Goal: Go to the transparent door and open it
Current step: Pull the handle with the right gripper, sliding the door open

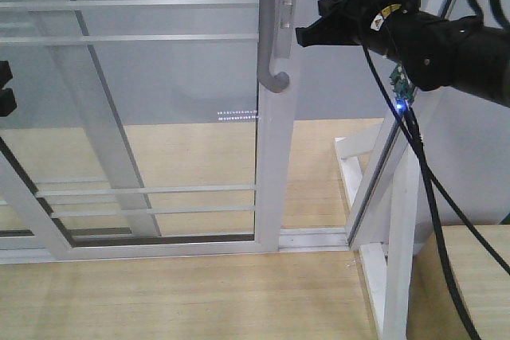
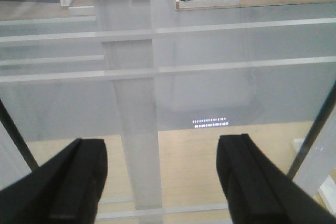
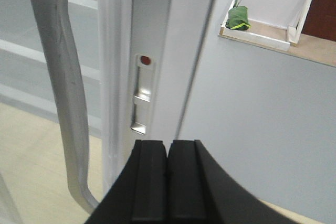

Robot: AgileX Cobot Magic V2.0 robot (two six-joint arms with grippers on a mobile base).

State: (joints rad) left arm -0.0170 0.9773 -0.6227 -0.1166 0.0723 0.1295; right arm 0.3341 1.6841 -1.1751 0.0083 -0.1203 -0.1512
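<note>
The transparent door (image 1: 159, 101) is a clear glass panel in a white frame with thin white horizontal bars. Its curved silver-grey handle (image 1: 271, 37) hangs on the right stile (image 1: 275, 165). My right gripper (image 1: 307, 36) is shut and empty, its tip just right of the stile at handle height. In the right wrist view the shut gripper (image 3: 168, 148) points at the stile's edge with its metal latch plate (image 3: 142, 98), and the handle (image 3: 65, 103) is to the left. My left gripper (image 2: 161, 153) is open and empty, facing the glass and its bars (image 2: 168, 69).
A second white-framed panel (image 1: 398, 165) leans at the right, with a black cable (image 1: 434, 212) hanging in front of it. A white floor track (image 1: 311, 238) runs along the wooden floor. A white tray with a green object (image 3: 237, 17) lies beyond the glass.
</note>
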